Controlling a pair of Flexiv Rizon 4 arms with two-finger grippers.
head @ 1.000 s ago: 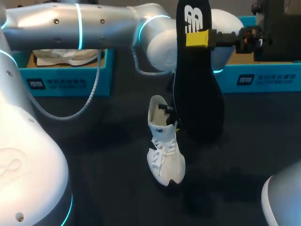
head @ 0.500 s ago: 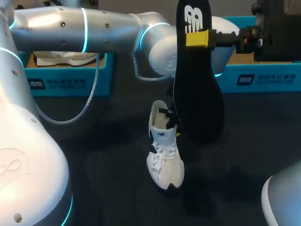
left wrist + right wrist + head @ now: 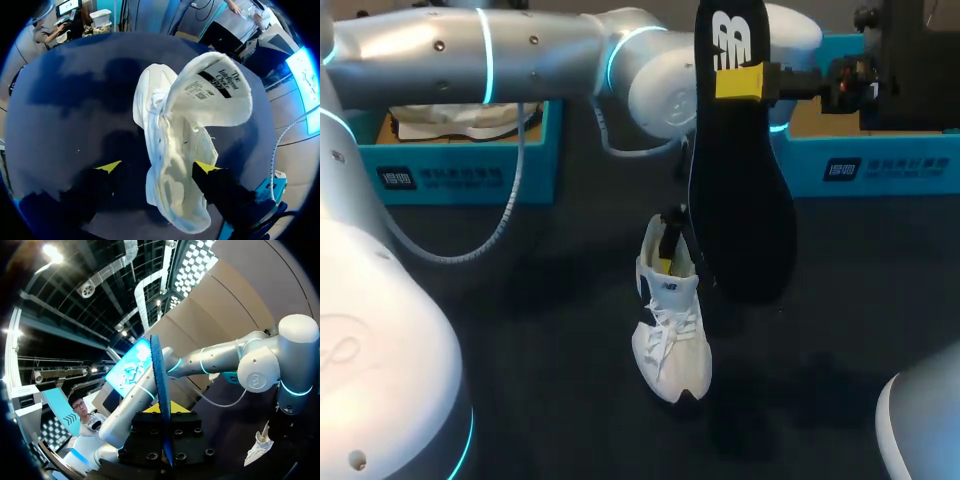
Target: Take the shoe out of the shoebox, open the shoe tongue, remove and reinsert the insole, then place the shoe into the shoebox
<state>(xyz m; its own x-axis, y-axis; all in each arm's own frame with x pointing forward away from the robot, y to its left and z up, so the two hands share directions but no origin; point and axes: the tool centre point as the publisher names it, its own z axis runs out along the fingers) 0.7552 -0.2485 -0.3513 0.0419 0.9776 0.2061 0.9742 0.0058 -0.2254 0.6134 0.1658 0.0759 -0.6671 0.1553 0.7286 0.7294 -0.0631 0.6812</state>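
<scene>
Black insole (image 3: 740, 190) clamped aloft in right gripper (image 3: 740, 82), awaiting reinsertion; left gripper (image 3: 157, 166), spread wide, has just let go of white shoe (image 3: 670, 330).

**A:** What does the robot look like?

**B:** The left arm (image 3: 540, 55) is smooth, rounded silver metal. Glowing cyan rings (image 3: 487, 55) circle its joints, small dark screws (image 3: 440, 45) dot the casing, and a grey cable (image 3: 510, 210) loops beneath it.

**A:** And its ends?

**B:** Black fingers (image 3: 222, 189) with bright yellow tips. The right wrist has a black plate (image 3: 145, 440) studded with screw heads.
</scene>
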